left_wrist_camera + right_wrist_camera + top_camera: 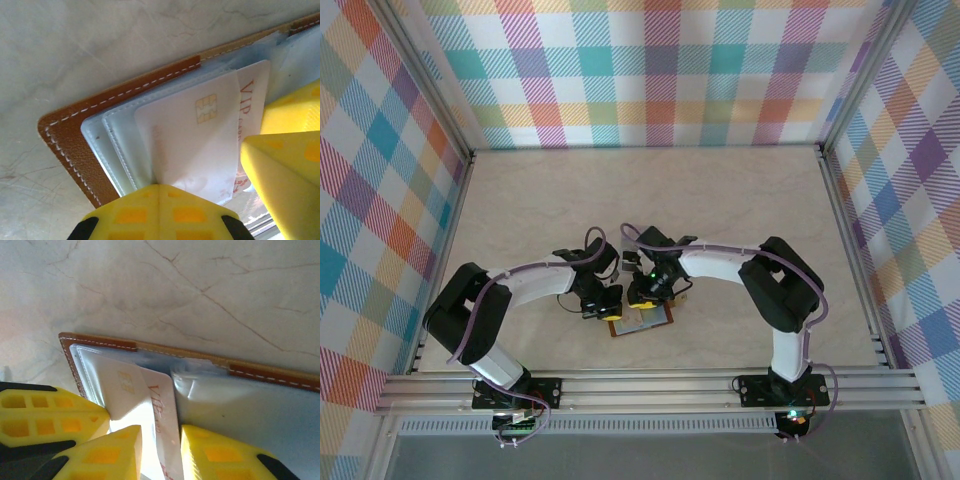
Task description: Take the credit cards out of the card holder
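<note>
Well, the card holder (648, 320) lay open on the tabletop (720, 200) — my left jaws shut at the chip card's (190, 140) near edge, right jaws parted astride the VIP card (161, 425), gripping or not I couldn't tell. Both cards jutted lengthwise toward them.

A robot test lab: a pale table (720, 190) inside metal rails (650, 385) and checked cloth walls (660, 70).

One brown wallet (65, 135), two pale cards, a chip card (190, 145) and a VIP card (254, 100), and two yellow claws, the left claw (159, 205) and the right claw (161, 452), on one surface (100, 40).
</note>
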{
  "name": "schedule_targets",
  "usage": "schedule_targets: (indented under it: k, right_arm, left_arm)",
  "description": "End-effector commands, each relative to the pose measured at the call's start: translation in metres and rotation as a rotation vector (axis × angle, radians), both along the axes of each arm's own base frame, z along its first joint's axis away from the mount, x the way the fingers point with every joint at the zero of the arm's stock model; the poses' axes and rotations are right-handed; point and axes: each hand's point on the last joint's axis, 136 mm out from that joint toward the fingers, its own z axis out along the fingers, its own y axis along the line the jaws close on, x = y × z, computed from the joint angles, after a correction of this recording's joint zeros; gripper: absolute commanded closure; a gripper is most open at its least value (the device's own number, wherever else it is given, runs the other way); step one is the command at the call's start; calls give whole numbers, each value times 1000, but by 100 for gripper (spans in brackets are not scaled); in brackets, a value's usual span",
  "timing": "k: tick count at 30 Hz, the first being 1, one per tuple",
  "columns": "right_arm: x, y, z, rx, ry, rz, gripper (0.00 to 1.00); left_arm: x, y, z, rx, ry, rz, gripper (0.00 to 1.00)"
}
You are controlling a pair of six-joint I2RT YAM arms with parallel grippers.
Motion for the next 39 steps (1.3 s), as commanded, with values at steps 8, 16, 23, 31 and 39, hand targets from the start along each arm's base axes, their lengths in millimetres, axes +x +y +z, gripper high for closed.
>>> schedule_targets:
  k: [8,16,23,31,39]
  right_arm:
    - [-5,18,35,277,55,-5,75]
    - [-8,26,58,424,79,-2,82]
    - [-3,8,43,275,17,-27,91]
    - [3,-31,30,50,-65,-54,94]
    - [12,-54,39,-60,-201,9,94]
  left_arm:
    - [-16,22,-21,113,48,-20,100]
    - [-15,19,-20,103,48,-16,100]
    - [-16,19,-20,102,49,-18,100]
    - [-15,19,-18,102,41,-24,100]
    - [-5,16,2,77,-42,-62,100]
